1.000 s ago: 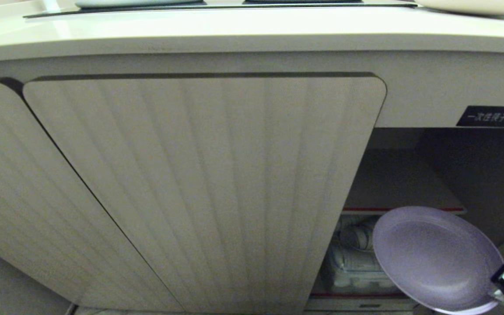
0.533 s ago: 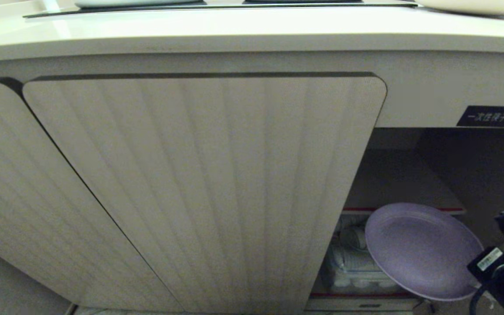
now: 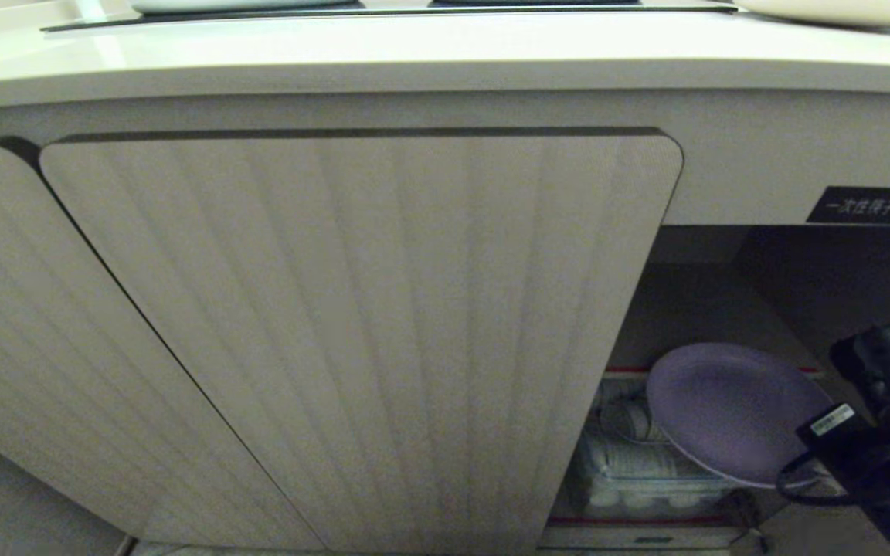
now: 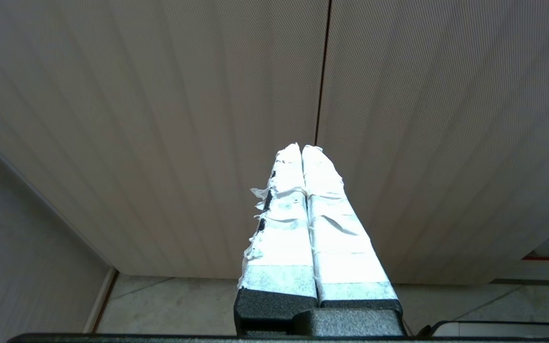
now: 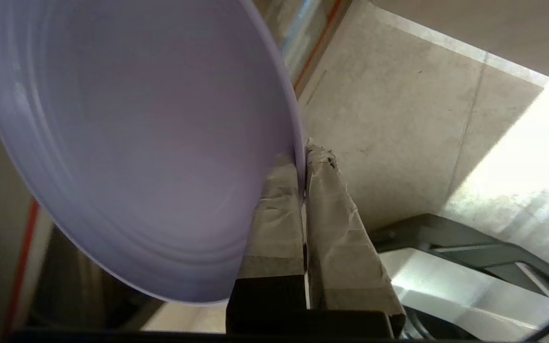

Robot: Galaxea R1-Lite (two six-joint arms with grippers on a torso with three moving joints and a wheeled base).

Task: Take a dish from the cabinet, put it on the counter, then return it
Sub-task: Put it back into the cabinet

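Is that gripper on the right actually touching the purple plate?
Touching. In the right wrist view the right gripper is shut on the rim of the purple plate, one finger on each face.

Right gripper (image 5: 302, 157) jaws clamped together.

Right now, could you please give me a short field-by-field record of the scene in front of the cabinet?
dish: lavender plate, tilted, held at the cabinet opening in front of the inner shelf
right gripper: shut on the plate's rim
left gripper: shut, empty, facing the ribbed doors
cabinet: right side open, packaged goods on the bottom level
counter: above, with black cooktop panel
label: small black label over the opening
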